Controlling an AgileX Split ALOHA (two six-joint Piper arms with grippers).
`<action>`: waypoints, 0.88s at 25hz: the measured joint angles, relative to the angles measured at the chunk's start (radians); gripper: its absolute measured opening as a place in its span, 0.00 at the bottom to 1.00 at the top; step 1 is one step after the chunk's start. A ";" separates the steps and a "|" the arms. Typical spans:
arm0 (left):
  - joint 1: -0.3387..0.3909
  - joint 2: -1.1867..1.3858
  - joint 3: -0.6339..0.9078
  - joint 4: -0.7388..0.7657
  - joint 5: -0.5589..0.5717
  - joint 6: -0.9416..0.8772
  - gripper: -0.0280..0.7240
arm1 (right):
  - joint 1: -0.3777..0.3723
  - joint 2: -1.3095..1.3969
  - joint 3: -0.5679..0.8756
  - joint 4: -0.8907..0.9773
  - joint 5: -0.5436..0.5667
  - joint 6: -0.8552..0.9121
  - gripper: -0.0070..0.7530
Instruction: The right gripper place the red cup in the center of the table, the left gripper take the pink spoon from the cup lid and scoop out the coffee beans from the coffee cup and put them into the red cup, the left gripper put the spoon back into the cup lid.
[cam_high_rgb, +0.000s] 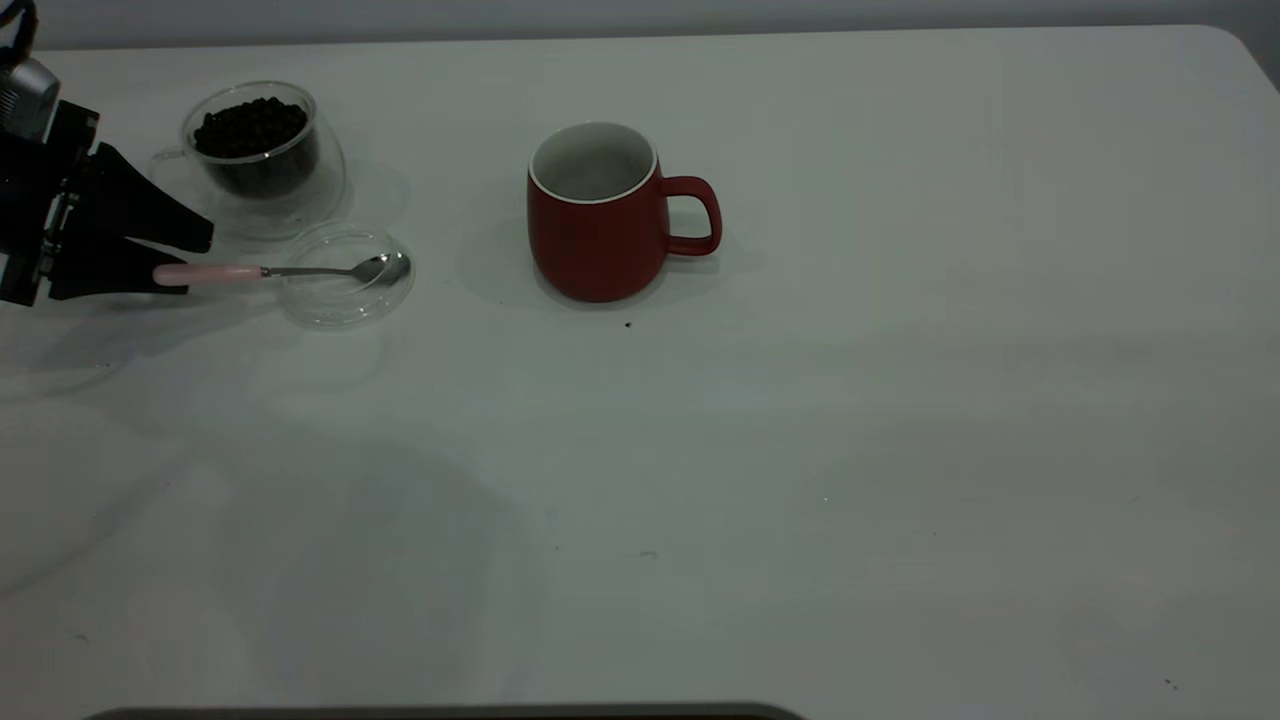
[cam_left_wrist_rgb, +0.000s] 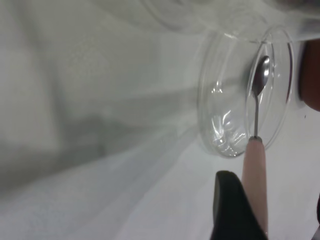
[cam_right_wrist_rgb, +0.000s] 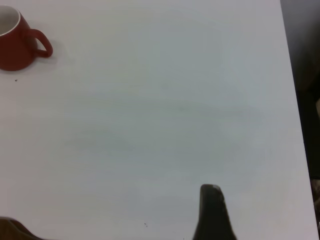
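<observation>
The red cup stands upright near the middle of the table, handle to the right, and shows at a corner in the right wrist view. At far left the coffee cup holds the coffee beans. In front of it lies the cup lid with the pink spoon, its bowl in the lid and its handle sticking out left. My left gripper is open around that handle, one finger close beside it. Of the right gripper only one black finger shows, above bare table far from the cup.
A small dark speck lies just in front of the red cup. The table's right edge runs close to the right arm. Wide bare tabletop stretches across the front and right.
</observation>
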 joint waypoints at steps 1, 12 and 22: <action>0.000 0.000 0.000 0.000 -0.005 0.000 0.66 | 0.000 0.000 0.000 0.000 0.000 0.000 0.74; 0.086 -0.134 -0.001 -0.005 -0.054 -0.036 0.66 | 0.000 0.000 0.000 0.000 0.000 0.000 0.74; 0.000 -0.601 -0.001 0.154 0.126 -0.290 0.66 | 0.000 0.000 0.000 0.000 0.000 0.000 0.74</action>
